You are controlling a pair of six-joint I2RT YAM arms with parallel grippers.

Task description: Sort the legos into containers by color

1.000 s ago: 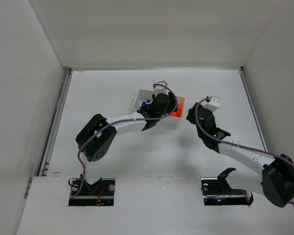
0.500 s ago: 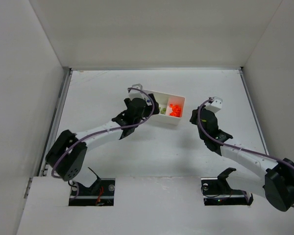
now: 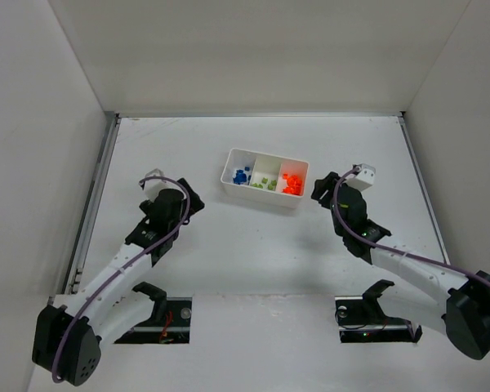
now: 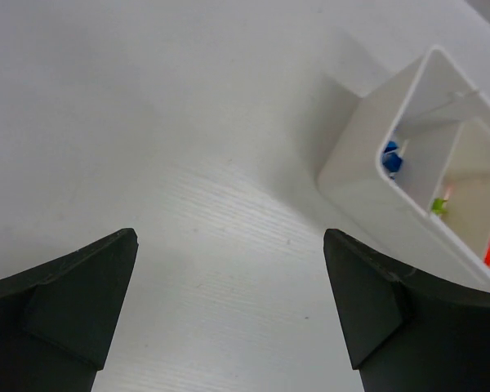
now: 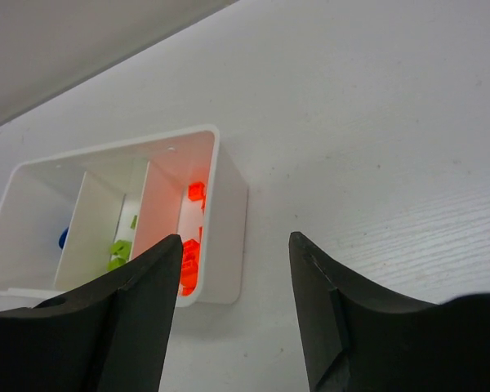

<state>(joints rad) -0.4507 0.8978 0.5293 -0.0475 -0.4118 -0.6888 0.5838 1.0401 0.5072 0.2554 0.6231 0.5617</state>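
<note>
The white three-compartment tray [image 3: 264, 202] sits mid-table. Its left compartment holds blue legos [image 3: 241, 175], the middle one lime green legos [image 3: 265, 183], the right one orange legos [image 3: 291, 183]. My left gripper [image 3: 189, 202] is open and empty, off to the tray's left, over bare table. In the left wrist view the tray [image 4: 367, 196] is at the upper right. My right gripper [image 3: 319, 190] is open and empty, just right of the tray's orange end. In the right wrist view the tray [image 5: 229, 220] lies beside the left finger [image 5: 147, 294].
White walls enclose the table on the left, back and right. A metal strip [image 3: 98, 188] runs along the left edge. No loose bricks show on the table surface.
My left arm has pulled back from over the tray toward the near left, uncovering all three compartments. My right gripper has shifted only slightly.
</note>
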